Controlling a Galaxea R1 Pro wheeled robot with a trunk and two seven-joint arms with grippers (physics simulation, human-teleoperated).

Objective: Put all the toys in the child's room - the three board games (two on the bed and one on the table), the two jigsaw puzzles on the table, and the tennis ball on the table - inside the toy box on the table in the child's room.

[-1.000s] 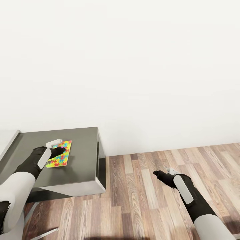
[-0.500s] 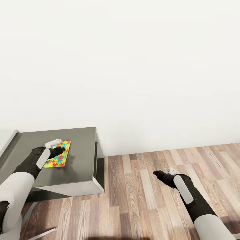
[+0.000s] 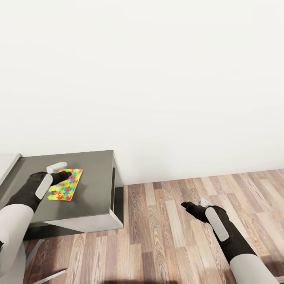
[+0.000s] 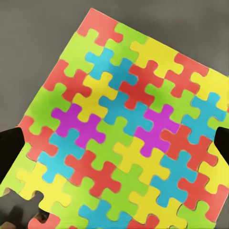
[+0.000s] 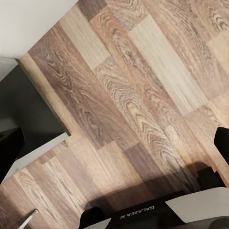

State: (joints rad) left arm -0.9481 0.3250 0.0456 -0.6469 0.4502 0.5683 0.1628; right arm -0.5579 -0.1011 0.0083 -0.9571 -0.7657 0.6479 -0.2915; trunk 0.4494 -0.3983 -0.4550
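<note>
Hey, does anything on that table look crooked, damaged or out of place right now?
Only mildly: the jigsaw puzzle lies flat but skewed to the edges of the table, under the left gripper. In the left wrist view its pieces look intact, with nothing spilled.

Table [image 3: 94,189] top is bare around the jigsaw puzzle [image 3: 65,184], so there's open grey surface toward the wall [image 3: 157,79] and toward the front edge. Left gripper [image 3: 61,175] sits over the puzzle's far left part; its fingers [image 4: 10,148] straddle the panel, which lies flat on the top (no gap visible under it). Right gripper [image 3: 185,205] hangs over open wood floor [image 3: 177,236], well apart from the table's end panel. Wall closes off the far side.
</note>
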